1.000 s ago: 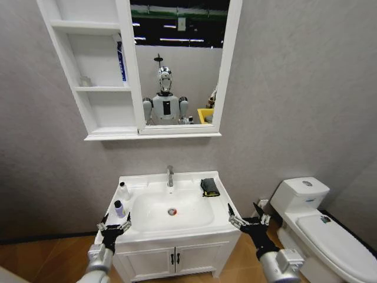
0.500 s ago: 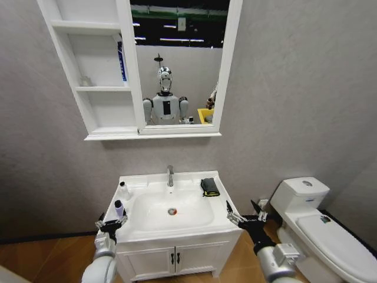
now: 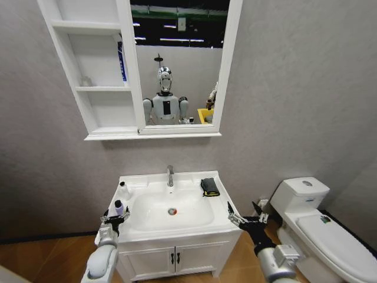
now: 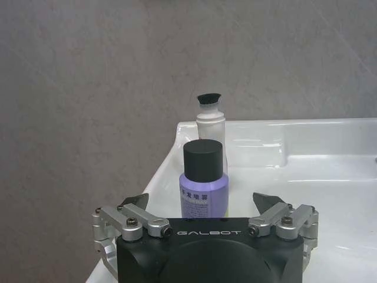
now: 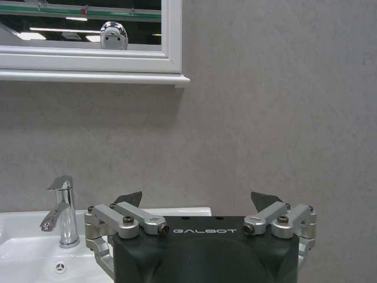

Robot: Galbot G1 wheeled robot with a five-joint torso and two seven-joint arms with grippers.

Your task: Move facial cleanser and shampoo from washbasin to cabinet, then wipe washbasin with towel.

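The white washbasin (image 3: 177, 176) stands below the mirror. On its left rim stands the purple shampoo bottle (image 3: 119, 207) with a black cap, and behind it the white facial cleanser bottle (image 3: 123, 190). My left gripper (image 3: 116, 217) is open at the basin's left front corner. Its fingers reach either side of the purple bottle (image 4: 203, 183) without touching it, and the white bottle (image 4: 210, 121) stands beyond. The dark towel (image 3: 209, 187) lies folded on the right rim. My right gripper (image 3: 243, 215) hangs open and empty off the basin's right front corner. The cabinet (image 3: 97, 88) hangs up left.
A chrome tap (image 3: 170, 175) rises at the back of the basin. A white toilet (image 3: 315, 221) stands close on the right. Below the basin is a two-door cupboard (image 3: 174, 259). The grey wall is close behind.
My left gripper has moved down and forward at the basin's corner, so its fingers now flank the purple bottle. The right gripper has barely shifted.
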